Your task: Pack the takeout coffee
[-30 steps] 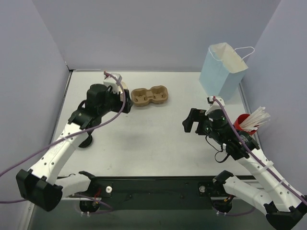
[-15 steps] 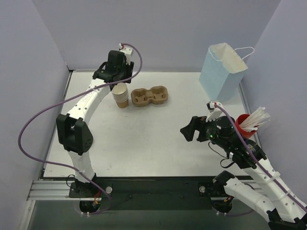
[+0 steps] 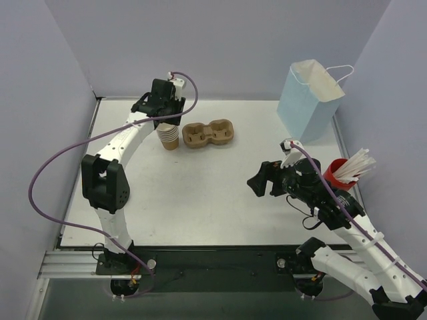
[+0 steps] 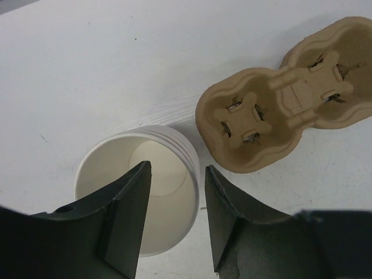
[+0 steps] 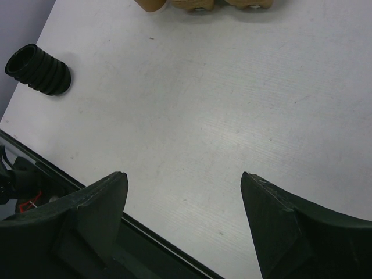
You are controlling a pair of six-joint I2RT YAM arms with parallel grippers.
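Observation:
No lidded takeout coffee shows in any view. The brown pulp two-cup tray [image 3: 209, 133] [image 4: 285, 116] lies empty at the back of the table. Just left of it stands a stack of lidless tan cups [image 3: 168, 137] [image 4: 136, 192] with cream insides. My left gripper [image 3: 167, 120] [image 4: 174, 174] hangs over that stack, open. One finger is inside the top cup and the other outside its right wall, with a gap still showing. My right gripper [image 3: 257, 185] [image 5: 183, 186] hovers open over bare table at the right, holding nothing.
A light blue paper bag [image 3: 308, 100] stands open at the back right. A red cup of white straws [image 3: 343, 172] sits by the right edge. A black ribbed stack [image 5: 38, 70] lies near the table's left front. The table's front rail [image 5: 116, 232] runs along its near edge.
My left arm swung from low on the left up over the cup stack, and its jaws narrowed astride the cup wall. My right gripper drifted left and closed slightly.

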